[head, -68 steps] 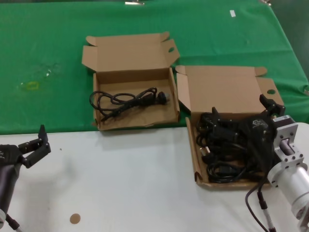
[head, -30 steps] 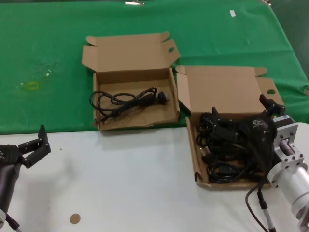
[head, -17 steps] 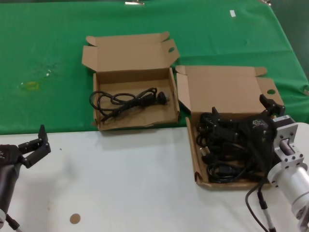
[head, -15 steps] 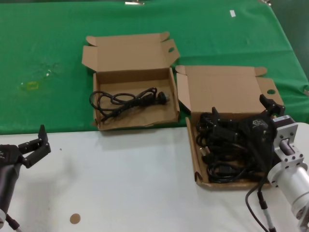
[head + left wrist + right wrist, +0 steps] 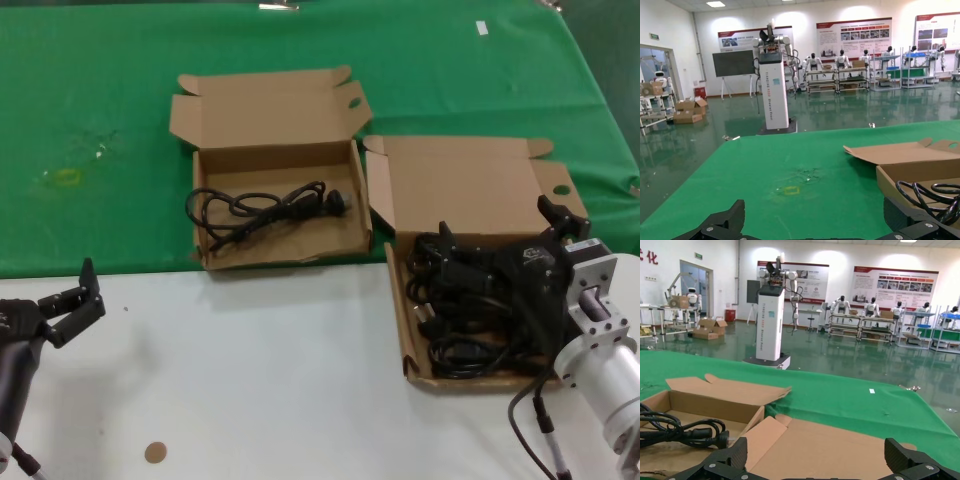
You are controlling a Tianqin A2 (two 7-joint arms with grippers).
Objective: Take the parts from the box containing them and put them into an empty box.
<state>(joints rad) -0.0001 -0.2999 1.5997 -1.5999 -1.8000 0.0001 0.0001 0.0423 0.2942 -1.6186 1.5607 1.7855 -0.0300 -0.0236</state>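
The shallow brown box with a small round flap hole stands at the right and holds a pile of several black power cords. My right gripper is open just above that pile, at the box's far side; in the right wrist view its jaws stand wide apart with nothing between them, facing the raised lid. The taller box with an oval flap hole stands left of it and holds one looped cord, which also shows in the right wrist view. My left gripper is open and empty at the near left.
Both boxes sit where the green cloth meets the white tabletop, lids open toward the far side. A small brown disc lies on the white surface near the front. A faint yellow mark is on the cloth at left.
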